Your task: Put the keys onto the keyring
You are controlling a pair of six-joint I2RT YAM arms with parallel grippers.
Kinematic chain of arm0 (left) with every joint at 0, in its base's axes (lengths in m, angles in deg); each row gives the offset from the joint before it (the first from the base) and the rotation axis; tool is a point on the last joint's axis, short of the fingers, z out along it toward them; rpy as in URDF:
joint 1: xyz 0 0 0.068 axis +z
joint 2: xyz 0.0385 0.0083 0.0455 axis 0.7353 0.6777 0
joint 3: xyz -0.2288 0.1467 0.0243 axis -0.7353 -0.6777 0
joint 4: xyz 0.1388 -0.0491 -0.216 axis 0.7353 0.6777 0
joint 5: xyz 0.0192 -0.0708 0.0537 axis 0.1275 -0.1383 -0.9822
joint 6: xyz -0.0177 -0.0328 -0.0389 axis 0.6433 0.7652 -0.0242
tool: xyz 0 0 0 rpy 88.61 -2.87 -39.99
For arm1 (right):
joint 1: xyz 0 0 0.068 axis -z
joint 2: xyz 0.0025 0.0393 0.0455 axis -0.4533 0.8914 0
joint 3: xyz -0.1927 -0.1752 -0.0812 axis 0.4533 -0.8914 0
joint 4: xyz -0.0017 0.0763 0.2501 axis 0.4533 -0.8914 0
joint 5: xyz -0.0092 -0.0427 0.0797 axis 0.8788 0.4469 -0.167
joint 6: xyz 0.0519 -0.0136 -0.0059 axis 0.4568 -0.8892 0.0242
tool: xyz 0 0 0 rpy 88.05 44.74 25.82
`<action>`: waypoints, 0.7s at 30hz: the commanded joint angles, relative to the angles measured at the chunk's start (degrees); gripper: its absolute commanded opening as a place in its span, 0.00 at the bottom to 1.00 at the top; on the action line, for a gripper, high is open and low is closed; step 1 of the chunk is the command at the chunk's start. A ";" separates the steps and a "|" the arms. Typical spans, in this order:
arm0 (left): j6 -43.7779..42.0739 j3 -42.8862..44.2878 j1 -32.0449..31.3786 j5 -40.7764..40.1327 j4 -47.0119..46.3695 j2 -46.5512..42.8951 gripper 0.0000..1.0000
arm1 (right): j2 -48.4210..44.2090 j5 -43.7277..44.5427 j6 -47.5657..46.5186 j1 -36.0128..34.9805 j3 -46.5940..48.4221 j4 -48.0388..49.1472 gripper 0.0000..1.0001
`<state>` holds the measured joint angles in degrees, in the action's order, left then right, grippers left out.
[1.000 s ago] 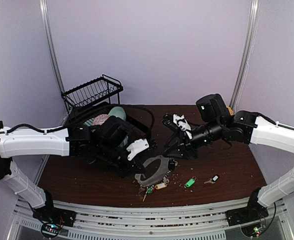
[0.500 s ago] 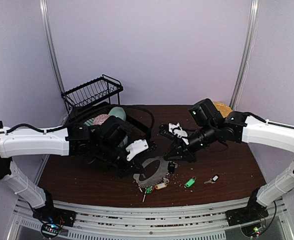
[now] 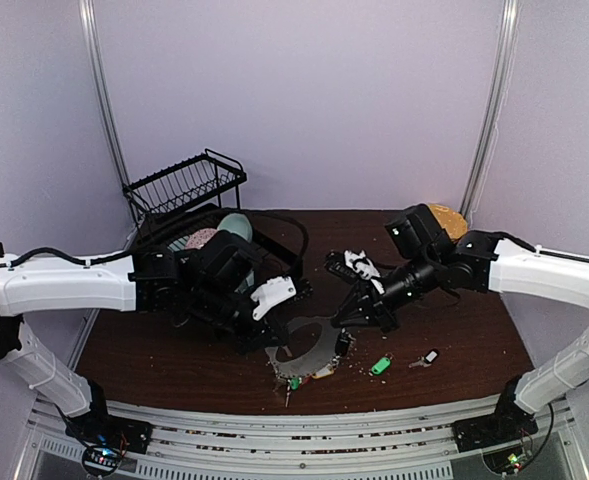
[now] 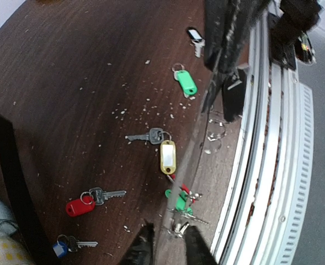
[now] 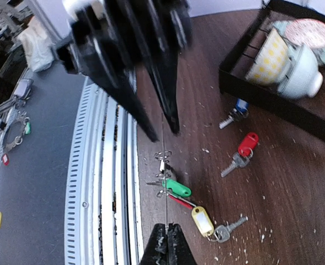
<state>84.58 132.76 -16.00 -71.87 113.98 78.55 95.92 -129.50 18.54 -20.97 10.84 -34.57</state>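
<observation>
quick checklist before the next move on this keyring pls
1. Right gripper shut on the keyring: ok.
2. Left gripper holding the keyring: cannot tell; its fingers straddle the edge, slightly apart.
3. Green-tag key hanging on the keyring: ok, as far as it shows.
4. Yellow-tag key, red-tag key and blue-tag key on the keyring: not ok, loose on the table.

Perhaps seven tagged keys [image 4: 184, 83], one keyring [image 3: 321, 358], one orange plate [image 3: 449, 218].
</observation>
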 commanded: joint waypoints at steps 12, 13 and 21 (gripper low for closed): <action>3.53 -0.30 0.31 -14.05 -6.34 -3.46 0.67 | -6.40 3.97 32.28 17.08 -20.64 29.67 0.00; 3.57 -0.46 0.27 -14.10 -6.21 -3.54 0.67 | -5.70 3.69 33.27 18.48 -21.17 30.81 0.00; 4.46 -2.46 0.31 -15.97 -7.15 -5.39 0.71 | 3.62 -0.35 37.24 27.51 -24.03 36.27 0.00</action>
<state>88.14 131.45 -15.98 -85.79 109.98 75.27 95.74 -126.75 52.20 3.38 -12.22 -3.54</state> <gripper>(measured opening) 0.702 0.021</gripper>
